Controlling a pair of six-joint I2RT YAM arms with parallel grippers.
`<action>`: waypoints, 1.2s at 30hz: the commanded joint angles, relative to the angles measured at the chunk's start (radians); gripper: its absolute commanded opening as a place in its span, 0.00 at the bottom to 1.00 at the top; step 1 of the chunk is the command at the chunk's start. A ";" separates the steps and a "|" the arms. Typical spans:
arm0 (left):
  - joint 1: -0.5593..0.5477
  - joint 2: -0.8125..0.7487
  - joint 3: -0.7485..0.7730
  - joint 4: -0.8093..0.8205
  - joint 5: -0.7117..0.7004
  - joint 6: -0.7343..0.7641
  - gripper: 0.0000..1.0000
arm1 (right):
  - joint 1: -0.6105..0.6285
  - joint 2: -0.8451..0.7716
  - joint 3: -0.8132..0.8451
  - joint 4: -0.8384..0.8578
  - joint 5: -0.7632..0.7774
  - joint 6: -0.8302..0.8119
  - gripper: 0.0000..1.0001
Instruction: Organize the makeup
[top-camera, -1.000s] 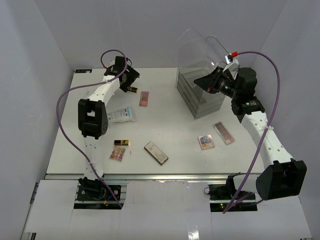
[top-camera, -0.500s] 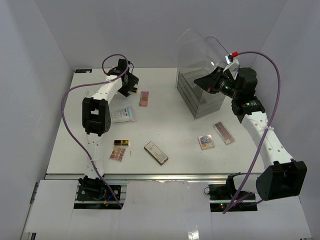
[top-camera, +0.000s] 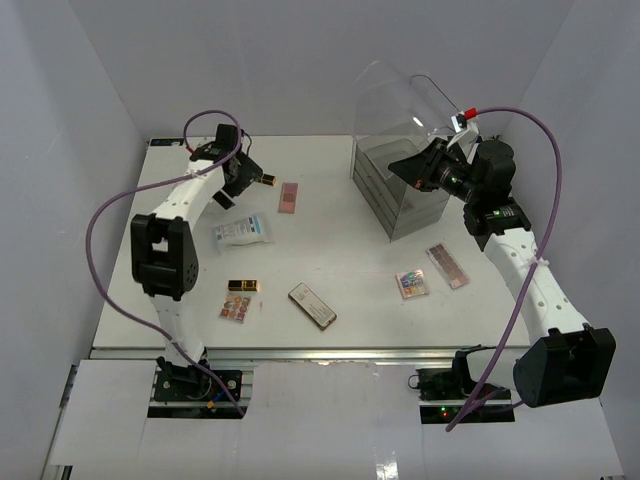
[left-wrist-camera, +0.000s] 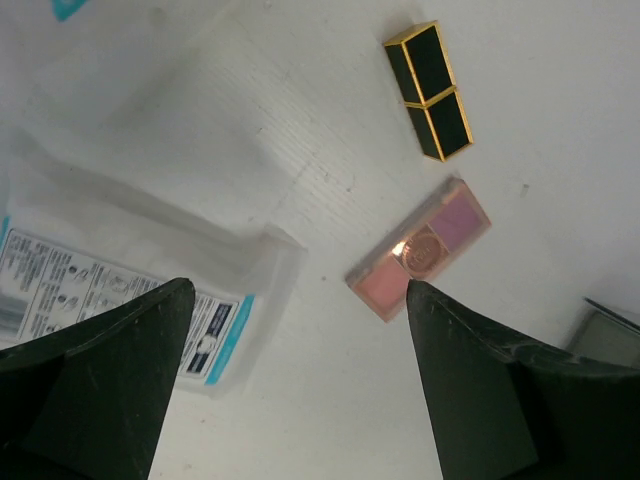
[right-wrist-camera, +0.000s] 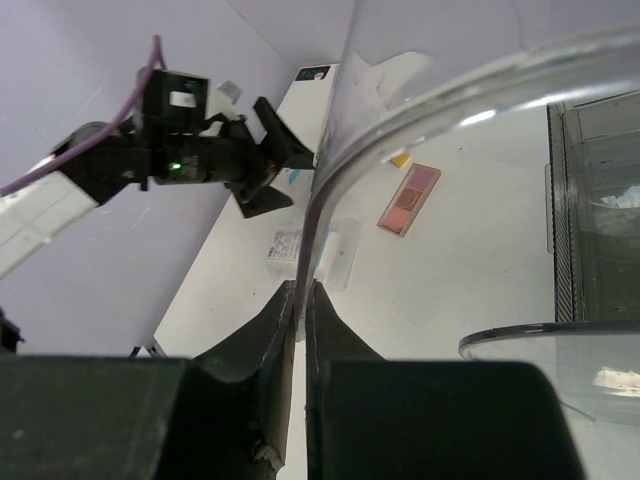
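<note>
**Table** (top-camera: 330, 240): white.

**Far right:** clear acrylic drawer box (top-camera: 400, 200). Its curved clear lid (top-camera: 395, 95) is raised, and the right pincer (right-wrist-camera: 302, 292) is clamped together on the lid's rim.

**Far left:** left pincer (left-wrist-camera: 300, 290), fingers spread wide apart, hovering over the table (pointing down).

**Below the left pincer:**
- black-and-gold lipstick (left-wrist-camera: 428, 91), lying flat
- pink palette (left-wrist-camera: 420, 250), near the lipstick, two pans with a round embossed centre
- white packet (left-wrist-camera: 120, 290), blue-edged, its print too small to read (one corner hidden by a finger)

**Near left:** gold lipstick (top-camera: 241, 286), with a multicolour palette (top-camera: 236, 308) just beside it on the near side.

**Near centre:** long pale compact (top-camera: 312, 306), lying askew.

**Right of centre:** square palette (top-camera: 412, 283) and long palette (top-camera: 447, 266) side by side, on the near side of the box and apart from it.
</note>
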 joint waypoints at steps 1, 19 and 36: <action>0.073 -0.296 -0.238 -0.095 0.013 -0.129 0.98 | 0.008 -0.068 0.011 0.141 -0.025 -0.014 0.09; 0.144 -0.239 -0.436 0.068 0.246 -0.311 0.89 | 0.006 -0.109 -0.022 0.147 -0.011 -0.016 0.10; 0.143 -0.199 -0.502 0.178 0.313 -0.295 0.18 | 0.005 -0.120 -0.037 0.146 -0.012 -0.015 0.10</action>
